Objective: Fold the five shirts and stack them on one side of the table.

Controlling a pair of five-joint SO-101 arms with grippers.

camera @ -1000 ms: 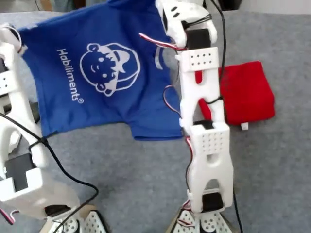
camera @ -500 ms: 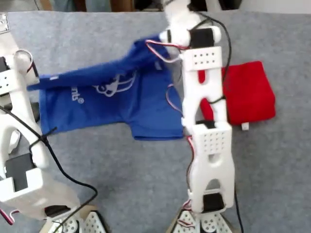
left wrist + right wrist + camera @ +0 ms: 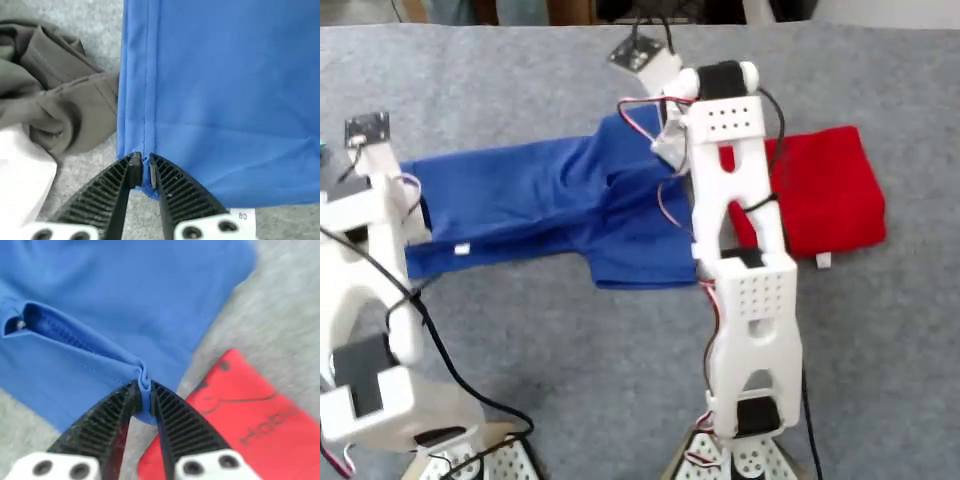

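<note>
The blue shirt [image 3: 540, 200] lies doubled over across the grey table [image 3: 570, 340], plain side up. My left gripper [image 3: 412, 215] sits at its left end; in the left wrist view the gripper [image 3: 142, 172] is shut on the stitched hem of the blue shirt [image 3: 225, 100]. My right gripper [image 3: 665, 150] is at the shirt's right end; in the right wrist view it [image 3: 144, 392] pinches a bunched fold of the blue shirt [image 3: 125, 295]. A folded red shirt [image 3: 825, 190] lies on the right side, also seen as red cloth [image 3: 235, 430] just beyond the right gripper.
A crumpled grey-brown shirt [image 3: 55, 110] and a piece of white cloth [image 3: 20, 172] lie right beside the blue shirt's hem at the left gripper. A white size tag [image 3: 242, 216] shows by the hem. The right arm's white links [image 3: 745, 290] stretch over the table between the blue and red shirts.
Both grippers brought the held-up edge of the blue shirt down and toward the near side. The shirt went from spread with its print showing to folded flat on the table.
</note>
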